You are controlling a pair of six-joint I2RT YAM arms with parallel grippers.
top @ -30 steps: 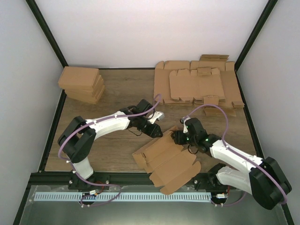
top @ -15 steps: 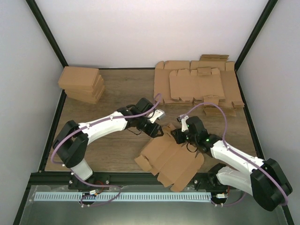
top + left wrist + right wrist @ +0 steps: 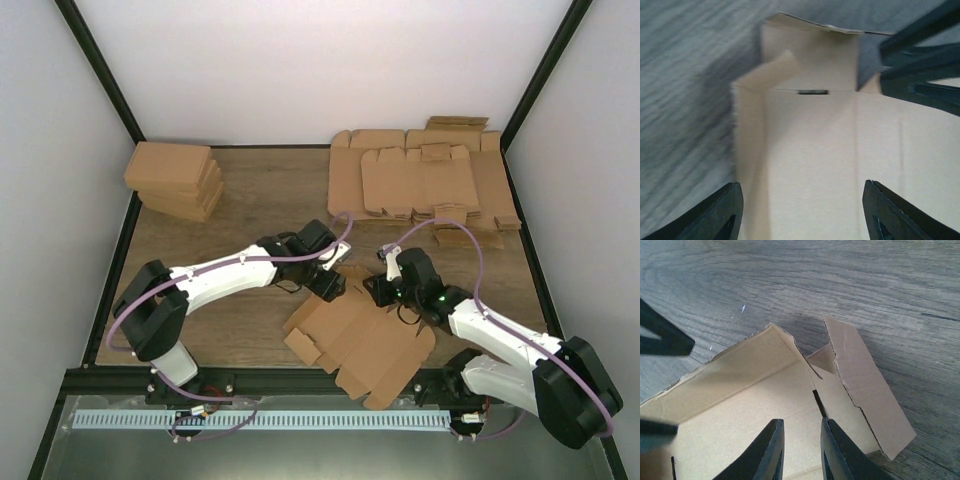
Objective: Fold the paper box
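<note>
The paper box (image 3: 365,340) lies on the table (image 3: 250,200) between my arms, its far flaps raised. My left gripper (image 3: 801,186) straddles it wide, likely to press the sides up. My right gripper (image 3: 801,422) is narrow at the far edge, and I cannot tell whether it is pinching the card.

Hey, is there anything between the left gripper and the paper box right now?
Nothing visible. The left gripper hangs open directly over the paper box, with only bare cardboard showing between its fingers. The right gripper is at the box's far edge, off to one side, not under the left one.
</note>
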